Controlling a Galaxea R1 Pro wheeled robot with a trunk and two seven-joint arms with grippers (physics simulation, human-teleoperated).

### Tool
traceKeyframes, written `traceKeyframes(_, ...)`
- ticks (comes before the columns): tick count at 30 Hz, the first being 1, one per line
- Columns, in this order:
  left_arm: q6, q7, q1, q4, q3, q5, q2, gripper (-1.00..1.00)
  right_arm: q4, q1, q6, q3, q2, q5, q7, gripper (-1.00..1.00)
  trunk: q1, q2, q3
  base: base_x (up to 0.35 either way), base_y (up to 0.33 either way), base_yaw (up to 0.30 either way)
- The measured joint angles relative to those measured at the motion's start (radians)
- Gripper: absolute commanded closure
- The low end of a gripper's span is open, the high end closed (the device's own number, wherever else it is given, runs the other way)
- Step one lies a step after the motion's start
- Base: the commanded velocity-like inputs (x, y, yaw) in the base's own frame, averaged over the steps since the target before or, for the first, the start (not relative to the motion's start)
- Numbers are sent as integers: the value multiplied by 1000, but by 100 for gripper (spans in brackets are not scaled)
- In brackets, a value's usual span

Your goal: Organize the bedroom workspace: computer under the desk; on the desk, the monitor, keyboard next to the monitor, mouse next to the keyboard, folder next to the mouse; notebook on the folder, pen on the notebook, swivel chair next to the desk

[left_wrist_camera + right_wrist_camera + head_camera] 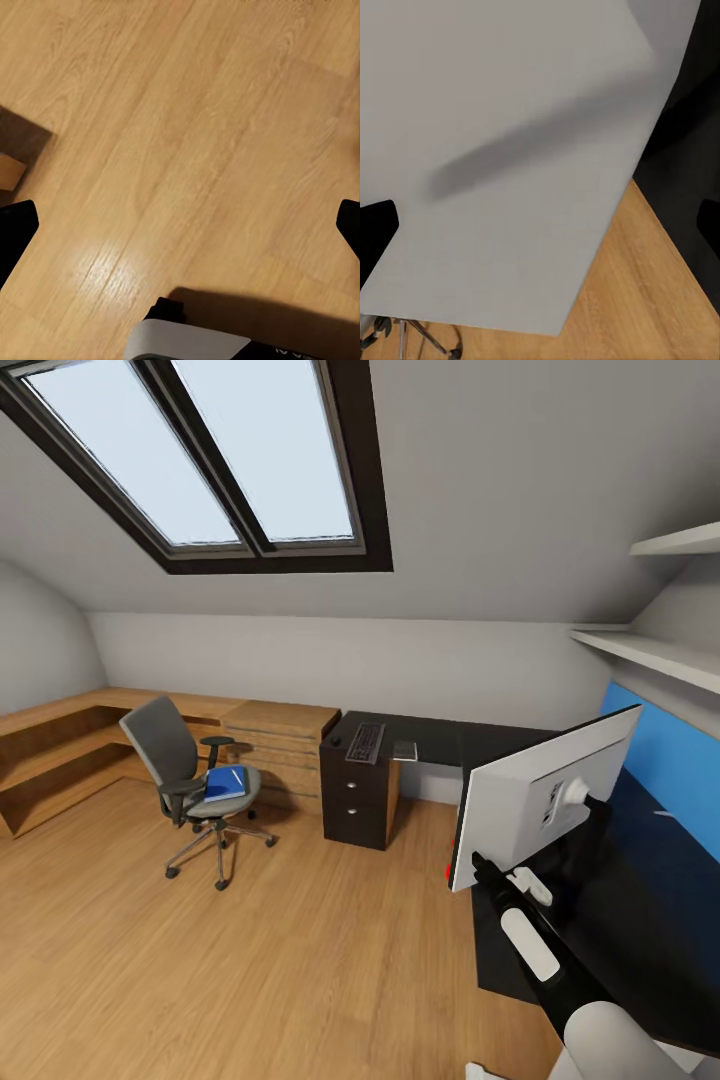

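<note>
Attic bedroom; right arm (530, 945) stretched forward, hand (480, 863) at monitor (540, 800) edge, grip state unclear.

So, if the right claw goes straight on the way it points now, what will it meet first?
Most likely the monitor: in the right wrist view its pale grey back lies straight ahead between the two fingertips, with wooden floor beyond its edge. How near it is cannot be told.
</note>
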Motion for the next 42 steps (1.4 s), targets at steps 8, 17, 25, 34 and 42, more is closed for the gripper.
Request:
traceKeyframes(8, 0, 0, 0, 0, 0, 0, 0, -100, 0, 0, 0, -1, 0, 0, 0, -100, 0, 0, 0, 0, 0, 0)
traceKeyframes(17, 0, 1, 0, 0, 0, 0, 0, -100, 1, 0, 0, 0, 0, 0, 0, -100, 0, 0, 0, -84, 0, -142)
traceKeyframes(25, 0, 1, 0, 0, 0, 1, 0, -100, 4, 0, 0, 0, 0, 1, 0, -100, 0, 0, 0, -199, 0, -251)
traceKeyframes(34, 0, 1, 0, 0, 0, 4, 0, -100, 3, 0, 0, 3, 1, 1, 0, -100, 0, 0, 0, -14, 0, -203)
traceKeyframes(42, 0, 1, 0, 0, 0, 5, 0, -100, 4, 0, 0, 4, 1, 1, 0, -100, 0, 0, 0, -1, 0, -26)
